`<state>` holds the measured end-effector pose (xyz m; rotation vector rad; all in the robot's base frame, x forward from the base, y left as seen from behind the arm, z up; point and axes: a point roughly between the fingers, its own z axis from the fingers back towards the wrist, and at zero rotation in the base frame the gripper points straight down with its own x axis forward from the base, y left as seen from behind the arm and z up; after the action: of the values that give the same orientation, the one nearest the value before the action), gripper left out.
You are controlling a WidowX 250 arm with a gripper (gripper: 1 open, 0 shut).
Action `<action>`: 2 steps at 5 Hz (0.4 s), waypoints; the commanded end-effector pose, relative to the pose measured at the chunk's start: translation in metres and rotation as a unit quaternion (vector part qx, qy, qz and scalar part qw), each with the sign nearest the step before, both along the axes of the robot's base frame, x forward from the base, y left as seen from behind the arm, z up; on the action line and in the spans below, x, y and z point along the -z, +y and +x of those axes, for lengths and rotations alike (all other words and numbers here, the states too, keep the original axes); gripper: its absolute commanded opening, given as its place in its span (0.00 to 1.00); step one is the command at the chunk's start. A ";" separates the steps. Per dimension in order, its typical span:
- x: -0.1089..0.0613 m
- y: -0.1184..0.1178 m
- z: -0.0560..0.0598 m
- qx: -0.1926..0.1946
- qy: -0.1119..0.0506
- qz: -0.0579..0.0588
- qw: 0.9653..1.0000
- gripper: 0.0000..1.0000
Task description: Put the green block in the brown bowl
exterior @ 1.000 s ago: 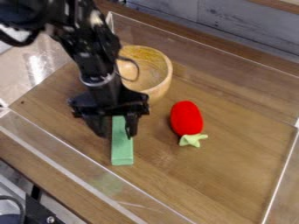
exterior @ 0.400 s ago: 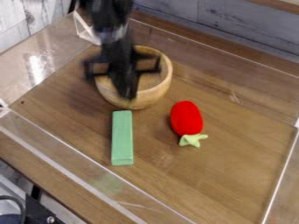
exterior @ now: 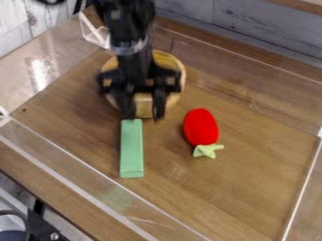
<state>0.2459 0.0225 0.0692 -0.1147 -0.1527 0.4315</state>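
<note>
The pincer (exterior: 137,104) hangs over the near part of the brown bowl (exterior: 175,72), its dark fingers (exterior: 160,104) spread apart with a strip of the bowl's pale wood showing between them. From this angle I can't tell whether the tips touch the bowl or only hover in front of it. The bowl is round, thick-walled and light brown; the pincer and the dark arm (exterior: 123,36) behind it hide much of the opening, so its contents can't be fully made out, though bare wood shows inside toward the right. The green block (exterior: 132,149), a flat, long light-green bar, lies on the tabletop outside the bowl, on its near side. It points away from the bowl, its far end just below the pincer's fingertips in the view and its length running on toward the near edge. To the right of the bowl and nearer the camera rests the red toy (exterior: 201,125), strawberry-like, with its pale green leaf (exterior: 208,151) at the near end. The brown wooden tabletop (exterior: 251,174) spreads around the bowl on all these sides. Well beyond the bowl, toward the upper right, run grey boards (exterior: 258,24). Well apart from the bowl, at the lower left corner, sits a dark piece of equipment (exterior: 28,224), cut off by the frame.
</note>
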 end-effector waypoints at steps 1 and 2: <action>-0.026 0.009 0.016 -0.010 -0.035 -0.002 0.999 0.00; -0.022 0.011 0.015 -0.017 -0.034 0.000 0.999 0.00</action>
<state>0.2555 0.0302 0.0810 -0.1266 -0.1752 0.4590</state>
